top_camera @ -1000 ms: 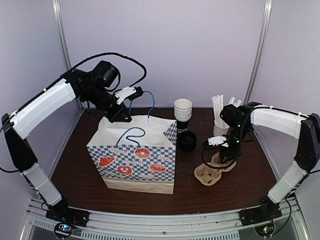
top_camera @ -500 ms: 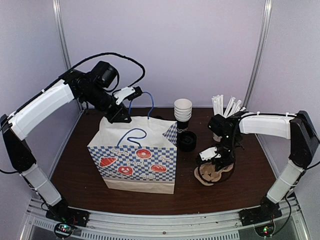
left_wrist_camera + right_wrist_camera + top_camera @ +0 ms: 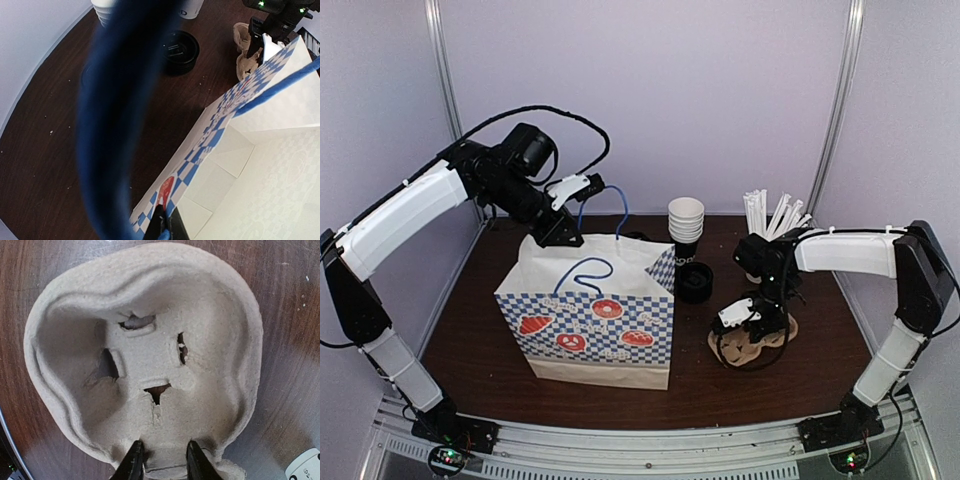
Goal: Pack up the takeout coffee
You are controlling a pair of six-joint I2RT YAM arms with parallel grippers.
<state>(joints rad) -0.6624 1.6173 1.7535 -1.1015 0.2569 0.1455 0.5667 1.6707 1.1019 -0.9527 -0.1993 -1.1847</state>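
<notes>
Standing centre-left, the paper bag [image 3: 585, 320] was held open for loading by the left hand [image 3: 563, 232] clamped on its rim, the pulp carrier [image 3: 210, 340] about to be pinched by the right hand [image 3: 164, 460].

blue handle [image 3: 115, 125]: blurred streak, 12 to 6 o'clock
left gripper [image 3: 161, 226]: cut off at 6 o'clock, only fingertips show on paper bag [image 3: 260, 165] rim
pulp carrier [image 3: 150, 340]: near rim cut off at 6 o'clock; from above, mostly under right gripper [image 3: 752, 328]
cup print [image 3: 685, 263]: unreadable
</notes>
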